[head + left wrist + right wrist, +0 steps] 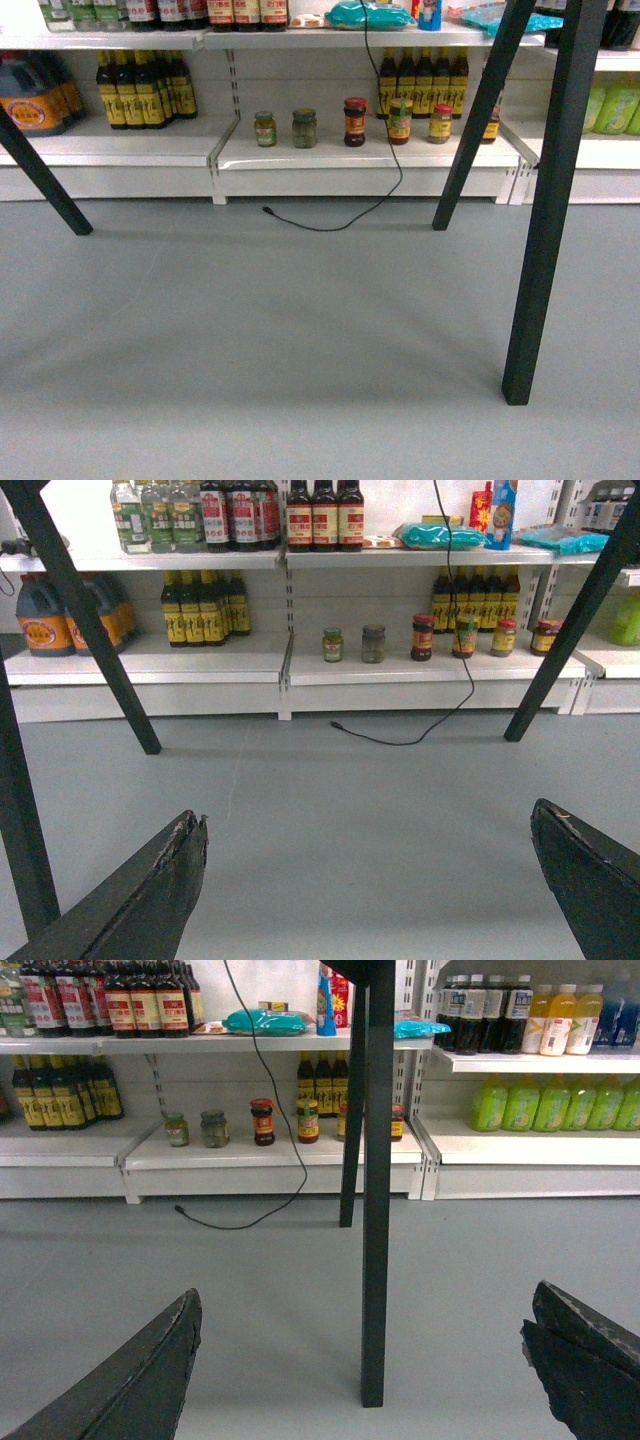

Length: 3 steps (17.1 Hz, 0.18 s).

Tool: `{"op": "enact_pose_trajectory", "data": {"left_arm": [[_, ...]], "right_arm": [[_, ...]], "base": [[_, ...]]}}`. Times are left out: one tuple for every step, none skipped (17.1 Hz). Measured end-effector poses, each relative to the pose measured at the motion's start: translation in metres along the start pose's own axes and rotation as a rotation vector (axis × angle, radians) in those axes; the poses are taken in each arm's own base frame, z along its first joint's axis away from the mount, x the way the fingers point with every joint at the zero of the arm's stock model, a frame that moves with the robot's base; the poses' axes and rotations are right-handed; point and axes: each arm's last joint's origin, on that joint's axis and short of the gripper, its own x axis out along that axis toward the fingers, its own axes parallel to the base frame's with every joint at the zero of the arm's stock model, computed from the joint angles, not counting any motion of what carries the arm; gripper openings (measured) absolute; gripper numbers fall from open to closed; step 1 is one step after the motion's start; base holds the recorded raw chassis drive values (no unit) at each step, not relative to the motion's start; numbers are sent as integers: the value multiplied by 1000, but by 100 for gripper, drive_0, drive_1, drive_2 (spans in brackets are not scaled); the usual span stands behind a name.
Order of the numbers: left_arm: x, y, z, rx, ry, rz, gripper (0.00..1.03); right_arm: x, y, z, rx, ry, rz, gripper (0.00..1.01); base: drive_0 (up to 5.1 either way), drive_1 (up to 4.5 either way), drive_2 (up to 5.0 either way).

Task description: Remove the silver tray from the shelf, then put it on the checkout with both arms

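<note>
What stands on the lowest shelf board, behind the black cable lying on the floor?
Six small jars stand in a row on the shelf, with dark bottles behind them. No silver tray is visible.

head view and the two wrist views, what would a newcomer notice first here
Dark slanted table legs cut across the grey floor in front of white store shelves. A row of small jars stands on the low shelf, with a black cable hanging down onto the floor. In each wrist view, black fingers spread wide, holding nothing.
</note>
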Motion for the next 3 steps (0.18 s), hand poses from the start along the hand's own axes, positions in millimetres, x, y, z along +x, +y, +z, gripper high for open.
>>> {"op": "enact_pose_trajectory", "data": {"left_arm": [[0, 0, 0, 0, 0, 0, 98], [0, 0, 0, 0, 0, 0, 98], [0, 0, 0, 0, 0, 0, 98]], "right_arm": [[0, 0, 0, 0, 0, 0, 98], [0, 0, 0, 0, 0, 0, 98], [0, 0, 0, 0, 0, 0, 98]], "base": [[0, 0, 0], [0, 0, 0], [0, 0, 0]]}}
